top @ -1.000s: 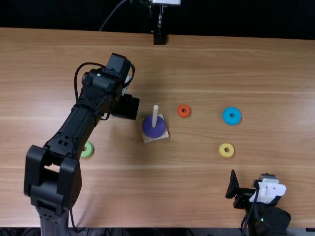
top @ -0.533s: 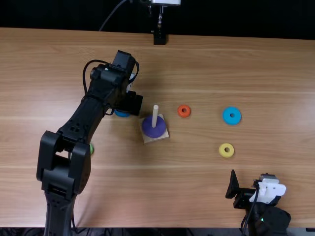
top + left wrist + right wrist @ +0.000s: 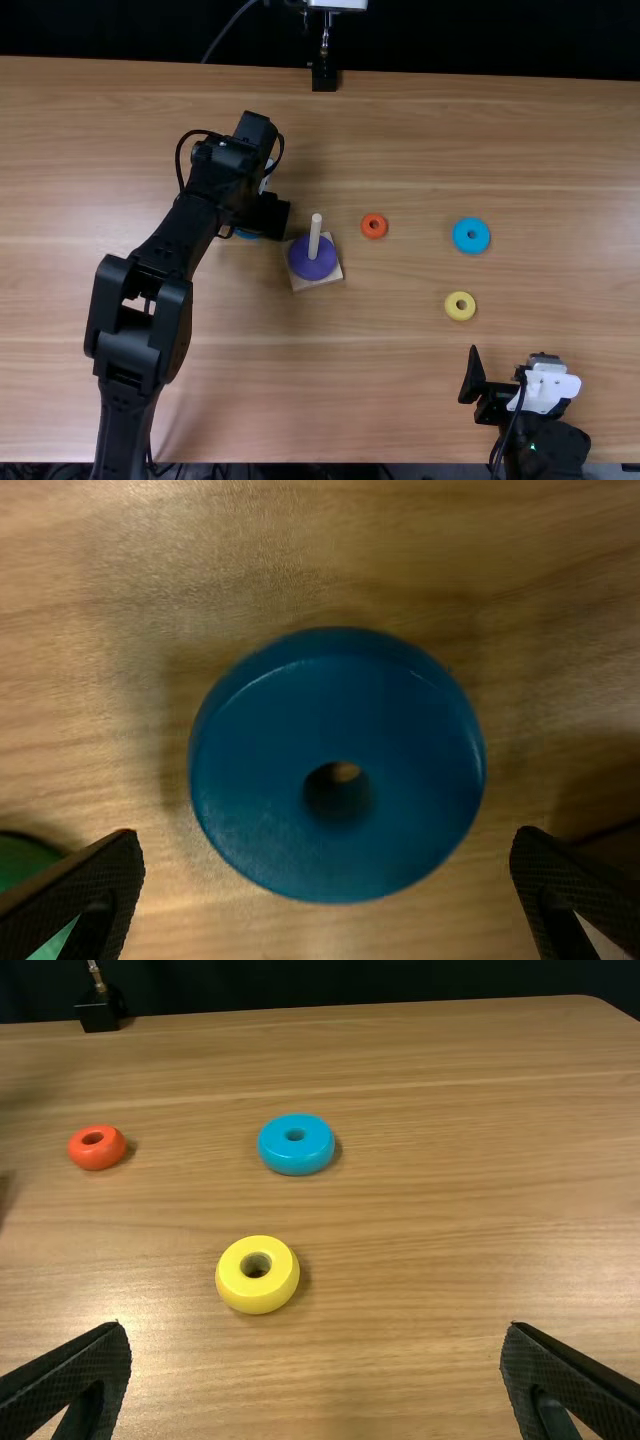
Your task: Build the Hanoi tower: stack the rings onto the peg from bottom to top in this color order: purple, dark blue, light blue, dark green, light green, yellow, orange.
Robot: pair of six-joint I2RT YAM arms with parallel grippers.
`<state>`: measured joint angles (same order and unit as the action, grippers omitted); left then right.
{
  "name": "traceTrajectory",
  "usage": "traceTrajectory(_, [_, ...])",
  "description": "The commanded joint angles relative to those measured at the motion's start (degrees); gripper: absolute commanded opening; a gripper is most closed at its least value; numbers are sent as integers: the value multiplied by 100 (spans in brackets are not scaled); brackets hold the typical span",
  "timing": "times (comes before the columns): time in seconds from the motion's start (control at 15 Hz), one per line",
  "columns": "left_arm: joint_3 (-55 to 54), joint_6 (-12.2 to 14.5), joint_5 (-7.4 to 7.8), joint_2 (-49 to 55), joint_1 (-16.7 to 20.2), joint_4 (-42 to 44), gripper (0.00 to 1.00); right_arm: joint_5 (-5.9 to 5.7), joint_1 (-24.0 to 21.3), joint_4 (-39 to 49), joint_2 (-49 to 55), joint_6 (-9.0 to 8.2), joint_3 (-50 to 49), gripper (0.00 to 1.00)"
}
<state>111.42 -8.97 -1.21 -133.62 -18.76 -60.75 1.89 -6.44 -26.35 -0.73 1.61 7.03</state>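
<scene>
My left gripper (image 3: 264, 214) is over the dark blue ring (image 3: 246, 234), left of the wooden base (image 3: 305, 284). The purple ring (image 3: 312, 262) lies on that base around the upright peg (image 3: 315, 236). In the left wrist view, the left gripper (image 3: 328, 845) has its fingers wide apart, with the dark blue ring (image 3: 400, 780) flat on the table between them. Something green (image 3: 22, 862) is partly behind one finger. My right gripper (image 3: 506, 368) stands near the table's front edge. In the right wrist view, the right gripper (image 3: 315, 1330) is open with nothing held.
The orange ring (image 3: 374, 226) lies just right of the base. Farther right are the light blue ring (image 3: 471, 235) and the yellow ring (image 3: 460, 306). A black stand (image 3: 324, 78) is at the table's far edge.
My left arm has swung to the right, bringing the gripper slightly nearer the base. The light green ring that showed beside this arm is now covered by it. The right arm has stayed still.
</scene>
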Motion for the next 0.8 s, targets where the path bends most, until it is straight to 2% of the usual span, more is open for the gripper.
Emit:
traceTrajectory(0.0, [214, 75, 47, -182, -48, 32, 100, 1, -42, -324, 73, -2, -615, 100])
traceTrajectory(0.73, [442, 75, 69, -419, -22, 53, 100, 1, -42, -324, 73, -2, -615, 100])
